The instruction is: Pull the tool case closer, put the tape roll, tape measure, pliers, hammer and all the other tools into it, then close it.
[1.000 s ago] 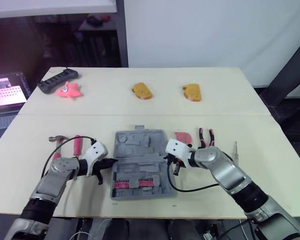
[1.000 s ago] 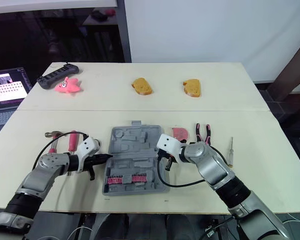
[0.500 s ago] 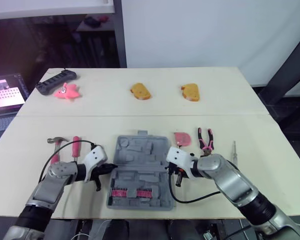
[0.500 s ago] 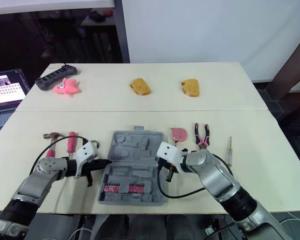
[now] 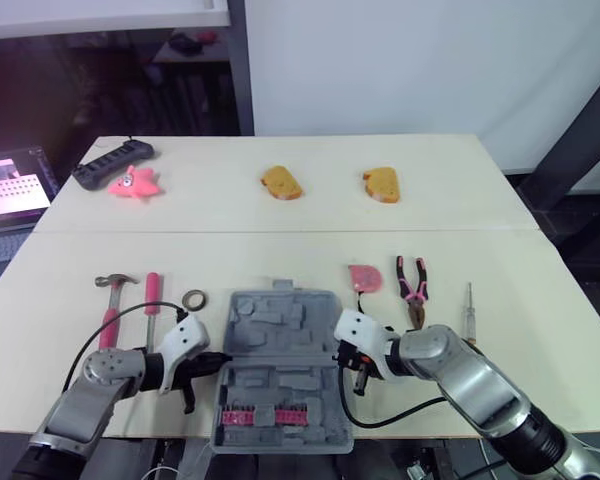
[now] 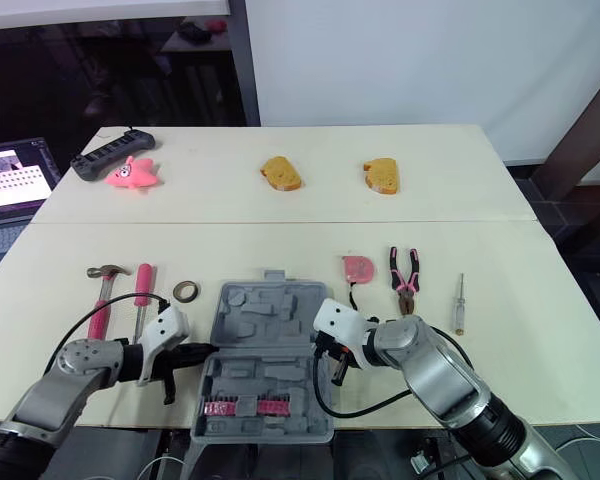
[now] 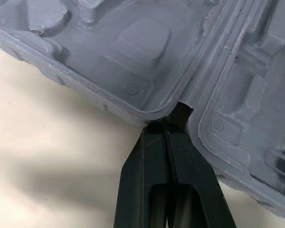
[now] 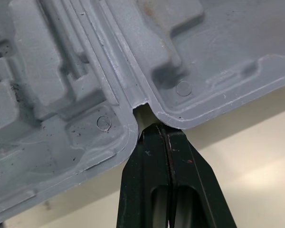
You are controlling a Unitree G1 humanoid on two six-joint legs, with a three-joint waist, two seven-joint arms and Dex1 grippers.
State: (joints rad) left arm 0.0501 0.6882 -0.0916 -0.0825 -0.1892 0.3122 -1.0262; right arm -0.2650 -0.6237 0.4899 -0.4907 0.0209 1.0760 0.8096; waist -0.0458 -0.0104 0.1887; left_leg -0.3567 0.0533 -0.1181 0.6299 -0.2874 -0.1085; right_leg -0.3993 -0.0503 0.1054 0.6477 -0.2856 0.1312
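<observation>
The tool case [image 5: 280, 330] is lying open and flat at the near edge of the table [image 5: 280, 215], so the pull looks close to finished, while packing and closing are not yet begun. All 6 loose tools are lying outside it: the hammer [image 5: 109, 318], a pink screwdriver [image 5: 152, 295] and the tape roll [image 5: 194, 299] to its left, and the tape measure [image 5: 364, 277], pliers [image 5: 413, 285] and a slim screwdriver [image 5: 469, 310] to its right. The left gripper [image 7: 164, 126] is pressing its 2 fingers together, with the tips touching the hinge notch on the case's left side. The right gripper [image 8: 157, 128] is doing the same at the opposite notch. Neither is clamping anything between its fingers.
</observation>
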